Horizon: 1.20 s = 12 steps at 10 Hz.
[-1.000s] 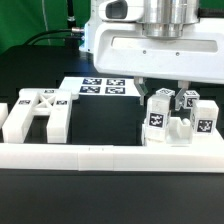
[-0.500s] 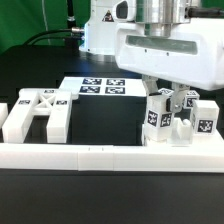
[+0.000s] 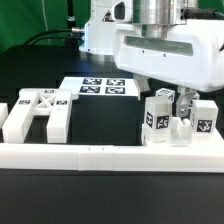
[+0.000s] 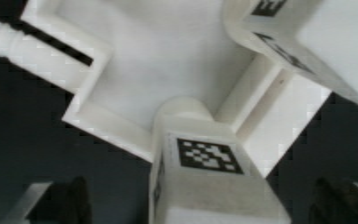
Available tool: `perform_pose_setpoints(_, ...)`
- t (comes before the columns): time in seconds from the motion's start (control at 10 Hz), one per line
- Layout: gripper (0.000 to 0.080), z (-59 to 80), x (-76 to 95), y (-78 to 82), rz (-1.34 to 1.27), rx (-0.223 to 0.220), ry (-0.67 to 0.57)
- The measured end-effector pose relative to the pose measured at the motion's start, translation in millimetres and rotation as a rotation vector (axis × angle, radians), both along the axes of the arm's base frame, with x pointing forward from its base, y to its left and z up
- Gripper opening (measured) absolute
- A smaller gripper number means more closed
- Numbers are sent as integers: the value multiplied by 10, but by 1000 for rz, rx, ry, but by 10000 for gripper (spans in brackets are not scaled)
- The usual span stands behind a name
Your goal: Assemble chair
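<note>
Tool (image 3: 167, 96), spread wide, hovers over chunky white chair parts (image 3: 157, 120) bearing black-and-white square tags.

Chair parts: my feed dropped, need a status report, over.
End effector open, low, straddling a tagged block at the exterior view's right. Not gripped yet. Neighbouring blocks crowd close; H-shaped piece lies apart.

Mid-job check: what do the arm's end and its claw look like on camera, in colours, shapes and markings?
The claw has a broad boxy white plastic housing with rounded corners, hung under a grey metal cylindrical wrist. Its two fingers are dark, nearly black and blocky. More glossy white arm casing shows behind. A warning triangle on it is visible.
</note>
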State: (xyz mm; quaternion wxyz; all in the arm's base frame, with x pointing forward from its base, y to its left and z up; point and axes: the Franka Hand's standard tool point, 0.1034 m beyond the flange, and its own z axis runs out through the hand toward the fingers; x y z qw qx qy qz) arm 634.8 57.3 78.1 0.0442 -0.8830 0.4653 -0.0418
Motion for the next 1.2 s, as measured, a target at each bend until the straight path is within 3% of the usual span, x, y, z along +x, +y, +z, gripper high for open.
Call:
perform_pose_setpoints(0.7,648,8,23,-27,649,-85,-21)
perform_pose_setpoints(1.2,648,7,24,-35,978,-127,-31)
